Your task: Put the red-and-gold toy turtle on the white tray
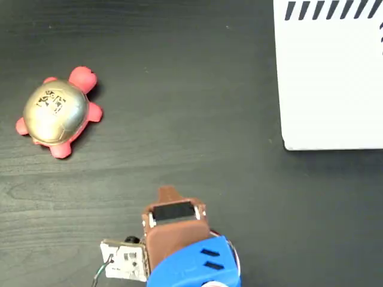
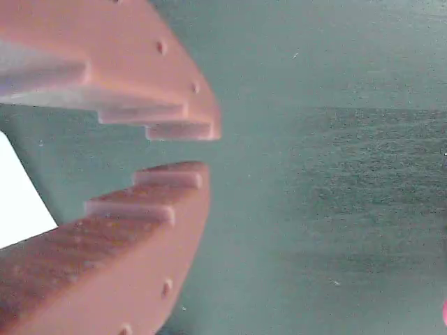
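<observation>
Brown toothed fingers (image 2: 167,209) fill the left half of the wrist view, nearest the lens, their tips a narrow gap apart with nothing between them; the gripper (image 2: 192,150) is thus nearly closed and empty.

By size, the dark wood-grain surface (image 1: 179,89) comes first, spanning the whole fixed view. Next is the white tray (image 1: 329,84), lying flat at about two o'clock in that view and running off the top and right edges. A row of slanted black stripes (image 1: 326,9) marks its top edge; they are a pattern, not lettering. A white sliver at nine o'clock in the wrist view (image 2: 17,202) is probably this tray, though that cannot be settled.

The arm follows, at six o'clock in the fixed view: a blue body (image 1: 194,266) carrying the brown gripper mount, with a small circuit board (image 1: 125,258) just beside it at its left.

Smallest is the red-and-gold toy turtle (image 1: 58,112), upright on the surface at about ten o'clock, well apart from both tray and gripper. Its gold shell bears a black printed mark (image 1: 51,100), too small to read. No brand or legible writing shows anywhere.

As a judgement, the task is at its very start: the reach has not begun. The next move calls for swinging toward ten o'clock, spreading the fingers wider than the shell, and descending over the dome.
</observation>
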Controlling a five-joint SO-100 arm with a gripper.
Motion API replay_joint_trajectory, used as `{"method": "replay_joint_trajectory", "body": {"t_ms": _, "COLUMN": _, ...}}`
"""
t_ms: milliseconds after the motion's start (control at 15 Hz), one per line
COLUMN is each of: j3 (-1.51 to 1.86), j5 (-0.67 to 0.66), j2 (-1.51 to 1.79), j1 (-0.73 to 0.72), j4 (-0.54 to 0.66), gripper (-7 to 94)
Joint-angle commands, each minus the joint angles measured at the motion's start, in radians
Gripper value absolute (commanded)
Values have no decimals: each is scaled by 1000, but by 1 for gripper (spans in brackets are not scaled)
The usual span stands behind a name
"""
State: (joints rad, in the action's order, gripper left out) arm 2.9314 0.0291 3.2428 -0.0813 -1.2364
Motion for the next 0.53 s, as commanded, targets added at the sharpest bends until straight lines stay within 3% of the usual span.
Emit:
{"method": "replay_joint_trajectory", "body": {"t_ms": 0, "j3": -12, "j5": -12, "j2": 6, "j1": -44, "j4": -20, "gripper": 0}}
{"method": "replay_joint_trajectory", "body": {"t_ms": 467, "j3": -12, "j5": -87, "j2": -6, "j1": -126, "j4": -14, "gripper": 0}}
